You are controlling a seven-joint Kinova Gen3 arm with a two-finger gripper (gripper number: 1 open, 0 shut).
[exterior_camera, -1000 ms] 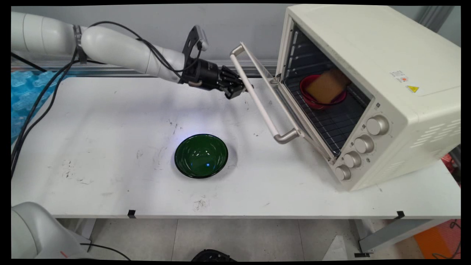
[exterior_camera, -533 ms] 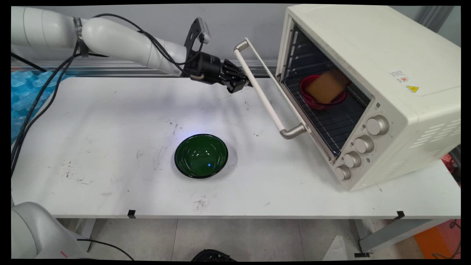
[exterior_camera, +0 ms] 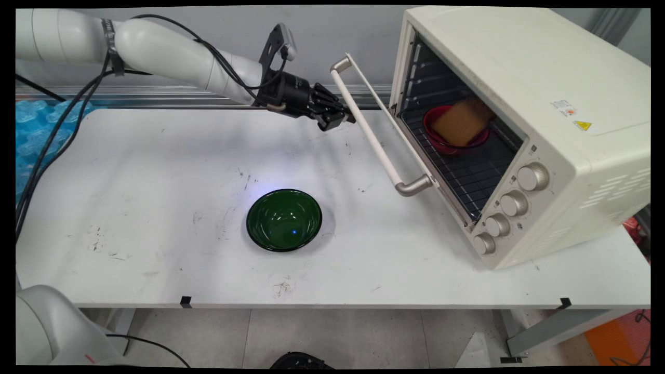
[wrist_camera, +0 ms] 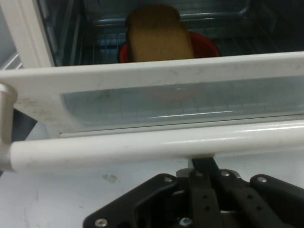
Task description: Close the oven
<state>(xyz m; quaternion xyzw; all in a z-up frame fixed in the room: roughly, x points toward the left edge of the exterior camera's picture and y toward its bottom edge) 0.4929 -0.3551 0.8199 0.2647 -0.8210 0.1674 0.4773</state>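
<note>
My black gripper (exterior_camera: 343, 118) is shut and holds nothing; its tip sits against the table side of the oven door's white handle bar (exterior_camera: 370, 134). The cream toaster oven (exterior_camera: 550, 98) stands at the right with its glass door (exterior_camera: 415, 156) part-way up, tilted. Inside on the rack a red bowl (exterior_camera: 435, 136) carries a slice of brown bread (exterior_camera: 460, 122). In the hand view the handle bar (wrist_camera: 142, 149) crosses just above my gripper (wrist_camera: 204, 164), with the door glass (wrist_camera: 180, 102) behind it and the bread (wrist_camera: 159, 38) and red bowl (wrist_camera: 206, 45) beyond.
A dark green bowl (exterior_camera: 284, 219) sits empty near the middle of the white table (exterior_camera: 156, 208). Four knobs (exterior_camera: 514, 202) run down the oven's front. Black cables (exterior_camera: 47, 150) hang from the arm at the left.
The oven door has swung upward from a lower tilt, with my gripper moving up and right against its handle. Over the last half second almost nothing has moved.
</note>
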